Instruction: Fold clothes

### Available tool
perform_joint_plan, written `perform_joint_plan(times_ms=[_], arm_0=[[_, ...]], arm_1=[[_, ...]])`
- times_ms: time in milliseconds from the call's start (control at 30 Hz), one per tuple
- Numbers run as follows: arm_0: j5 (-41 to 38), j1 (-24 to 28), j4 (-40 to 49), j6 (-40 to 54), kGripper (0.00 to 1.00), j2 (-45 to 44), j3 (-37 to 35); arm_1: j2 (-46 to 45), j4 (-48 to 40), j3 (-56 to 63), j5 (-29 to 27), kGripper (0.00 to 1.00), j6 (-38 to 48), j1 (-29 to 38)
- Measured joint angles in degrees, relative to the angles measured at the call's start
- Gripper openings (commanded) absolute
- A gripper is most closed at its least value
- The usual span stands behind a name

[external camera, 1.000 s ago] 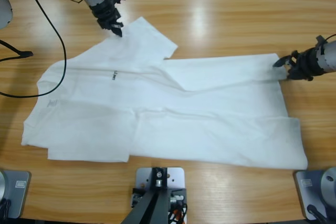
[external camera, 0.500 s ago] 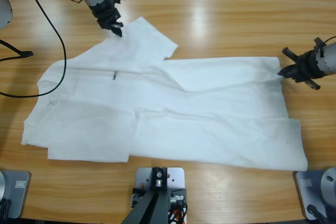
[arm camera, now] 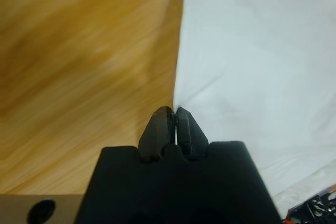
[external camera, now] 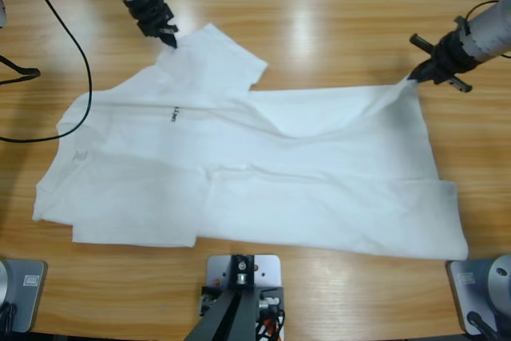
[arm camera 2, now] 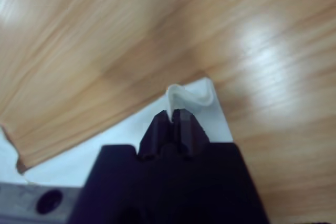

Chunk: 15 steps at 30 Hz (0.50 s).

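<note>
Now we see both pincers clamped on the T-shirt (external camera: 239, 173): left pincer (arm camera: 170, 113) at a straight edge, right pincer (arm camera 2: 173, 113) on a curled corner, over the table (external camera: 335, 29).

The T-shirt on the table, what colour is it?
Plain white. The T-shirt has only a tiny dark chest mark; the high view shows it best.

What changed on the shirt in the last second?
The gripper at the right edge rose toward the far side of the table, jaws shut on the hem corner of the T-shirt, tenting it. The gripper at the upper left drew the sleeve tip slightly up-left. The shirt's body stayed flat.
</note>
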Motion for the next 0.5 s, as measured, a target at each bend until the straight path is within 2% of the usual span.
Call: perform_joint_plan(times_ms=[500], arm_0=[[-0.1,3.3,0.0,-2.0,0.0,-0.1,0.0]], arm_1=[[5.4,1.8,-9.5,1.2,0.0,-1.3,-1.4]])
